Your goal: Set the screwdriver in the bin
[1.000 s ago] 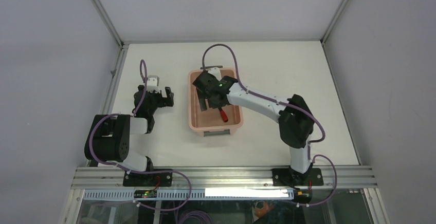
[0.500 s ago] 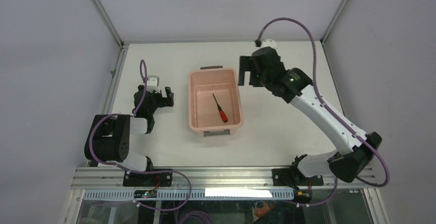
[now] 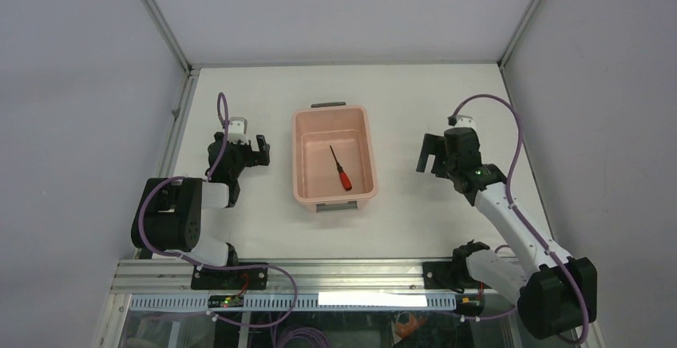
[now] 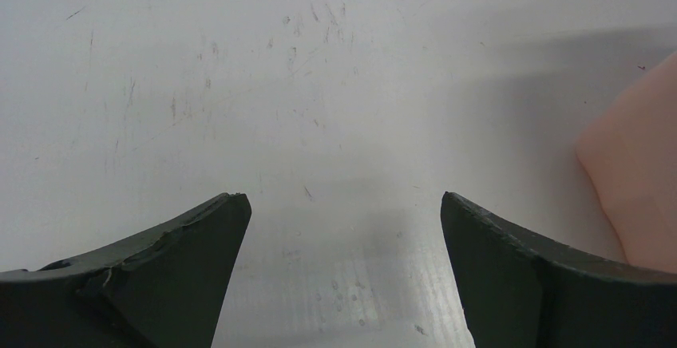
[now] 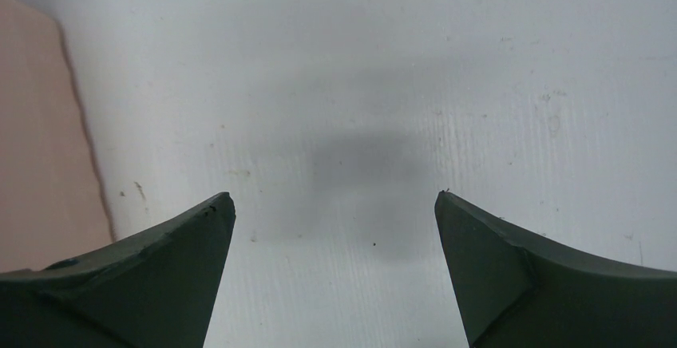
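The screwdriver (image 3: pixel 342 172), red handle and thin dark shaft, lies loose on the floor of the salmon-pink bin (image 3: pixel 301 160) in the middle of the table. My right gripper (image 3: pixel 429 158) is open and empty, to the right of the bin and apart from it; its wrist view (image 5: pixel 334 204) shows bare table between the fingers and a strip of the bin's wall (image 5: pixel 36 140) at the left. My left gripper (image 3: pixel 257 146) is open and empty, to the left of the bin; its wrist view (image 4: pixel 343 204) shows bare table and the bin's wall (image 4: pixel 639 172) at the right.
The table's metal frame rails (image 3: pixel 177 108) run along the left and back edges. White enclosure walls stand on three sides. The right arm's purple cable (image 3: pixel 511 136) loops above its wrist.
My right arm has left the bin, swung up to the back right, then drawn back to the bin's right side. The screwdriver stays lying in the bin. The left arm has not moved.
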Controlling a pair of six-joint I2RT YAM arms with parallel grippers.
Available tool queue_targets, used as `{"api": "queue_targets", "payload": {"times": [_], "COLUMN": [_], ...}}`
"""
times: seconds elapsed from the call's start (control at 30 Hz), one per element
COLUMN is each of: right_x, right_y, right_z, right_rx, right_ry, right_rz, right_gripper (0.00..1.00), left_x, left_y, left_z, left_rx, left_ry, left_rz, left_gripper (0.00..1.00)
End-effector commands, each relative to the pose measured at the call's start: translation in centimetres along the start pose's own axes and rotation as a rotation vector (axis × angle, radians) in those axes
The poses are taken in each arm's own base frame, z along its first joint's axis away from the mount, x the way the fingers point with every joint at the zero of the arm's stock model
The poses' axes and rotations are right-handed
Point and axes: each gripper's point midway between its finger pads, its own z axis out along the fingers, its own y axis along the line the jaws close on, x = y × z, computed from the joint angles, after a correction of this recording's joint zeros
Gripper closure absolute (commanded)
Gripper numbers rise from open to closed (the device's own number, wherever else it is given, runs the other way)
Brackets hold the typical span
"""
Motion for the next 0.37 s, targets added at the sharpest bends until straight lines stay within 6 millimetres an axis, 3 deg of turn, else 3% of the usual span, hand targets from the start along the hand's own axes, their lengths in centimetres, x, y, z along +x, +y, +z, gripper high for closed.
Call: {"api": "queue_targets", "payload": {"times": [0.0, 0.13, 0.33], "right_x": [-1.7, -0.5, -0.6], "right_y": [0.2, -1.0, -1.1], "right_z": [0.9, 1.1, 0.6], "right_rx": [-0.041, -0.01, -0.023], "right_ry": [-0.186, -0.219, -0.264], "right_rz": [0.046, 0.074, 0.089], "right_gripper": [0.01, 0.01, 0.01], "left_x": [-2.4, -2.4, -2.4], "left_y": [0.1, 0.1, 0.1], "left_z": [0.4, 0.4, 0.4], "left_rx": [0.004, 0.004, 0.004], "left_ry": [-0.081, -0.081, -0.081], "left_rz": [-0.005, -0.005, -0.005], "left_gripper": [0.01, 0.01, 0.01]}}
